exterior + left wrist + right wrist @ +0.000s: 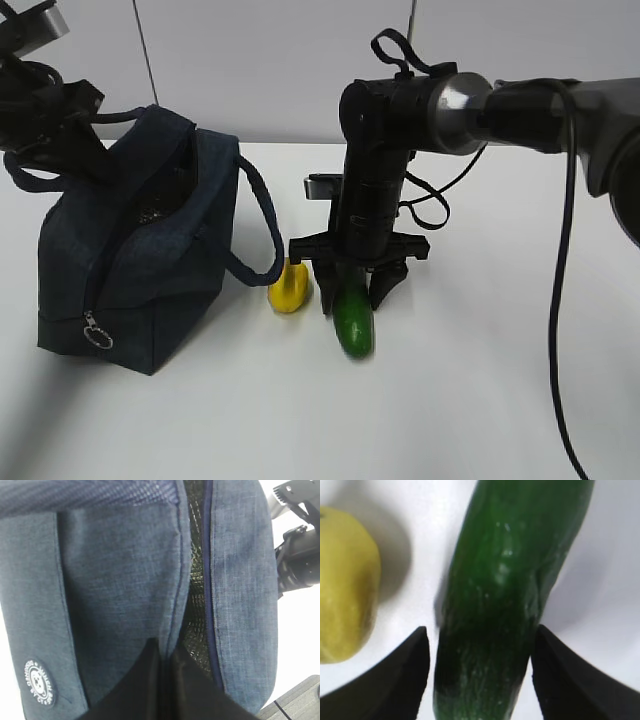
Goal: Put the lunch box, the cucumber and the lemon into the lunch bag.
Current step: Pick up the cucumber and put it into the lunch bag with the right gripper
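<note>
While the right gripper [357, 290] stood over the cucumber [352, 320] near the middle of the white table [470, 400], its two dark fingers [565, 680] straddled the fruit with a narrow gap showing on each side in the right wrist view, so the jaws were spread and not yet pressed against it. The cucumber lay on the table, its near end pointing toward six o'clock in the exterior view. The lemon [290, 287] sat just beside it at nine o'clock, apart from the cucumber, with the gripper's left finger between them.

At about nine o'clock from the lemon stood the lunch bag [130, 270], upright, its top zipper undone and the mouth gaping. One loop handle [262, 225] hung down on the side facing the lemon; a metal ring pull [97, 335] dangled at the lower front corner.

At ten o'clock in the exterior view the left gripper [55, 115] was at the bag's top edge. In the left wrist view its dark fingers [150, 685] lay pinched together on the fabric lip beside the opening, closed on the bag, and a silvery lining [196, 595] showed inside the slit. A round white badge [40, 682] sat on the bag's side pocket.
</note>
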Action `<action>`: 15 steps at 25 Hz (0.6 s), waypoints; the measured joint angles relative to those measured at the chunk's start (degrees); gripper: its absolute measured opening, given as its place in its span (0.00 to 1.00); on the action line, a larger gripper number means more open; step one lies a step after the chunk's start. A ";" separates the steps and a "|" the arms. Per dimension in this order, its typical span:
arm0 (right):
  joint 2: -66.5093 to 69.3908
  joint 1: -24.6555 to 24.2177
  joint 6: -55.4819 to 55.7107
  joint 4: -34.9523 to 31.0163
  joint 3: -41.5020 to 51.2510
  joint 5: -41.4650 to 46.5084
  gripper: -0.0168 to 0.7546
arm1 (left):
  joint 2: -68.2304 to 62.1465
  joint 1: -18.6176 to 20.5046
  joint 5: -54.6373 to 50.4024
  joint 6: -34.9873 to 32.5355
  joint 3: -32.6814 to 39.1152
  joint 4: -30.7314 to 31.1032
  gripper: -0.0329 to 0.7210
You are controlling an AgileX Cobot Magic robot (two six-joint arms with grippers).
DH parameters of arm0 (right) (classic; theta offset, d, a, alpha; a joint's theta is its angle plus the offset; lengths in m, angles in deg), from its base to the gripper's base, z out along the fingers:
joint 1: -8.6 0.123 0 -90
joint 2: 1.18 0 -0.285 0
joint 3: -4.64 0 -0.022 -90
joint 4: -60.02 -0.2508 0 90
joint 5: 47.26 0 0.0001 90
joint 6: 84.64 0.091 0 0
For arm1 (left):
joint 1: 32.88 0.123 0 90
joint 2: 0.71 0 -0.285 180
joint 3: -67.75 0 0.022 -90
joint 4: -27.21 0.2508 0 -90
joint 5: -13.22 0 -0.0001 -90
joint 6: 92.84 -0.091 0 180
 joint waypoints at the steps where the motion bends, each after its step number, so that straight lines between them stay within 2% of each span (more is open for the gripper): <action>1: 0.00 0.00 0.00 0.00 0.00 0.00 0.64 | 0.00 0.00 0.00 0.00 0.00 0.00 0.03; 8: 0.00 0.00 0.00 0.14 0.00 -0.09 0.52 | 0.00 0.00 -0.13 0.00 0.00 0.00 0.03; 15: 0.00 0.00 0.00 0.14 0.00 -0.09 0.49 | 0.00 0.00 -0.12 0.00 0.00 0.00 0.03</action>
